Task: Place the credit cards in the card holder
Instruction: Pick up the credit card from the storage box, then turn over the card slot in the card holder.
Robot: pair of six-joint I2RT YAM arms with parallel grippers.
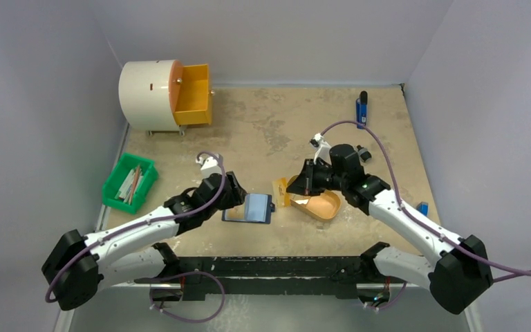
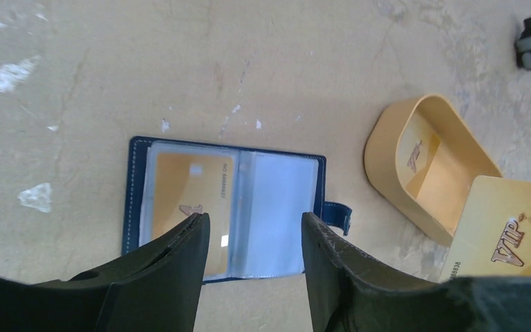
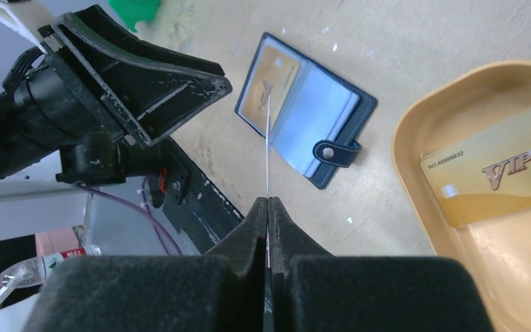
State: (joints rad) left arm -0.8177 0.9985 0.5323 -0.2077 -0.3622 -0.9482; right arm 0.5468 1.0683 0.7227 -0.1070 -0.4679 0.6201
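The right fingers [image 3: 290, 235] clench 1 thin gold credit card [image 3: 267, 138] edge-on; the open navy-blue card holder [image 3: 304, 117] lies leftward, on the counter, under the released left fingers [image 2: 180, 263].

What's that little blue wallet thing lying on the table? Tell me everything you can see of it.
The card holder is a small navy case, leather-like, with pale stitching along its edge. It lies open and flat on the beige table, clear plastic sleeves facing up. One sleeve holds a gold card; the one beside it looks empty. A snap tab sticks out from one side. The left gripper hangs over it, open; whether it touches, I cannot tell.
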